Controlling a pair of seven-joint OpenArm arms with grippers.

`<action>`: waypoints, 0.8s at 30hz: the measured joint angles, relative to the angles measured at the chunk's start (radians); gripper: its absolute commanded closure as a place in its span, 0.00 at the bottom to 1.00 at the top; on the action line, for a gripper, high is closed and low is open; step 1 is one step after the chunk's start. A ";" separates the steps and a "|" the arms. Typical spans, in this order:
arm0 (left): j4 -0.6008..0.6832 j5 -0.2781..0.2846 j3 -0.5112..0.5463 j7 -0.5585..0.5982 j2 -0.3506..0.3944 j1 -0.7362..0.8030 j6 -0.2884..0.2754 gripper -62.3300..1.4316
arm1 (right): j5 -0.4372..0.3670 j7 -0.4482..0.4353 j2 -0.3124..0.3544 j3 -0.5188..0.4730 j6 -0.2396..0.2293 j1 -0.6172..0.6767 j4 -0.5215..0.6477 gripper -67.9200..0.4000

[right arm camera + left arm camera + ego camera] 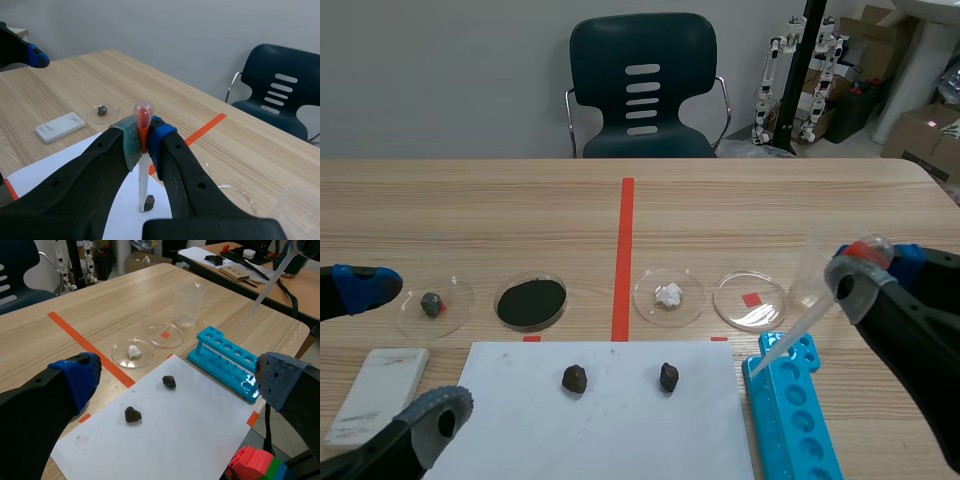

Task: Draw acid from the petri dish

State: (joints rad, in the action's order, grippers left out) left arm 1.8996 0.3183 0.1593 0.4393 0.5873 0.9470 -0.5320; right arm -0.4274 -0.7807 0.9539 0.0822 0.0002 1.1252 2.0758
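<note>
Left gripper (420, 345) open, blue-padded and grey-padded fingers spread wide, held up over the left end of the table (470, 200). White block (375, 395) lies flat near it, just left of the paper (620, 430). Four dishes stand in a row beyond the paper. From the left: grey-lump dish (465, 300), then black dish (560, 288), both left of the tape line (624, 250). Right of the line come the white-lump dish (690, 300) and the petri dish (770, 305), which is clear, with a red mark showing through its floor. Paper carries two dark rocks, left rock (574, 378) and right rock (668, 376), well apart and each near the paper's far edge. Blue rack (800, 420) lies along the paper's right edge, its far end near the petri dish. Clear beaker (815, 280) stands upright just right of the petri dish. Right gripper (875, 270) is closed on the pipette (805, 320), pads clamping it just below the bulb, which shows red inside. The stem slants down and leftward. Left wrist view shows the pipette held up in the air, its tip off the table. In the scene view the tip appears over the rack's far end, outside the petri dish and not touching it.
</note>
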 measured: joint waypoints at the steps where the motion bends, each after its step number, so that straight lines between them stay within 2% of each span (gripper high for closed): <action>1: 0.000 0.000 0.000 0.000 0.000 0.000 0.000 0.00 | 0.000 0.000 0.000 0.000 0.000 0.000 0.000 0.98; 5: 0.000 0.000 0.000 0.000 0.000 0.000 0.000 0.00 | 0.000 0.003 0.000 0.000 0.001 0.000 0.000 0.98; 8: 0.000 0.000 0.000 0.000 0.000 0.000 0.000 0.00 | 0.000 0.023 0.000 0.000 0.034 -0.003 0.000 0.98; 10: 0.000 0.000 0.000 0.000 0.000 0.000 0.000 0.00 | 0.000 0.040 -0.005 0.000 0.037 -0.012 0.000 0.98; 13: 0.000 0.000 0.000 0.000 0.000 0.000 0.000 0.00 | -0.031 0.147 -0.077 -0.022 0.035 -0.055 0.000 0.98; 16: 0.000 0.000 0.000 0.000 0.000 0.000 0.000 0.00 | -0.037 0.177 -0.199 -0.095 0.027 -0.081 0.000 0.98; 18: 0.000 0.000 0.000 0.000 0.000 0.000 0.000 0.00 | 0.011 0.184 -0.285 -0.143 -0.023 -0.083 0.000 0.98; 21: 0.000 0.000 0.000 0.000 0.000 0.000 0.000 0.00 | 0.158 0.203 -0.406 -0.195 -0.166 -0.082 0.000 0.98; 24: 0.000 0.000 0.000 0.000 0.000 0.000 0.000 0.00 | 0.204 0.207 -0.510 -0.235 -0.229 -0.082 0.000 0.98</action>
State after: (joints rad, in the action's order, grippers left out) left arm 1.8996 0.3183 0.1593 0.4393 0.5873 0.9470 -0.5320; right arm -0.2237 -0.5739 0.4435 -0.1532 -0.2283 1.0431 2.0758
